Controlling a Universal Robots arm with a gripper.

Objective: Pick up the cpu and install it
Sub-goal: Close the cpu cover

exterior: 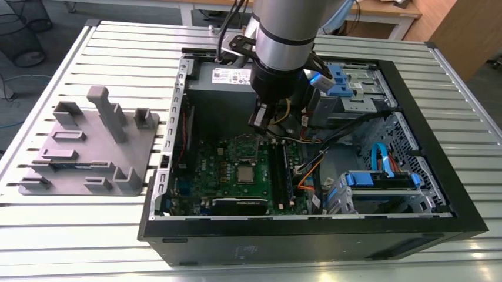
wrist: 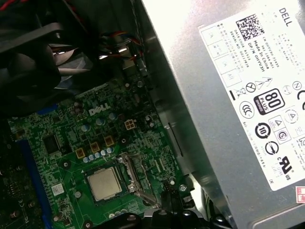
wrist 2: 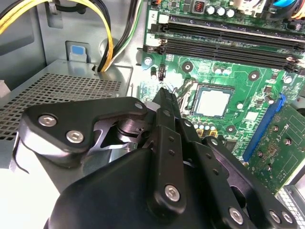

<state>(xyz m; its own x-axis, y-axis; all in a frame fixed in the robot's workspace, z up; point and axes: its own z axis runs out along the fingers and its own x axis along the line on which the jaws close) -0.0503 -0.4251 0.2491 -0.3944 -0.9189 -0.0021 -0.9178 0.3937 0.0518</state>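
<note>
the cpu (wrist: 104, 182) lies flat in its socket (wrist: 116, 179) on the green motherboard (wrist: 71, 143), with its pale metal top facing up; it also shows in the second wrist view (wrist 2: 213, 101) and in the exterior view (exterior: 246, 173). nothing touches it. the socket frame around it looks open, with the thin metal lever standing beside the chip.

the arm (exterior: 286, 41) reaches down into the open computer case (exterior: 439, 176), which lies on its side on the slatted metal worktop (exterior: 117, 41). the tool (wrist 2: 164, 98) hangs above the motherboard, near the socket but apart from the cpu, on the side toward the silver power supply (wrist: 228, 95). in the second wrist view the black fingers (wrist 2: 167, 119) come together to one narrow tip, so the tool looks closed, and i see nothing held between them.

long black memory slots (wrist 2: 228, 38) run beside the socket, and a blue slot (wrist 2: 264, 126) lies on another side of it. yellow and black cables (wrist 2: 107, 33) hang near the perforated metal plate (wrist 2: 62, 90).

on the worktop, at the exterior view's left and close beside the case, stands a gray plastic fixture (exterior: 86, 147) with several upright blocks.
</note>
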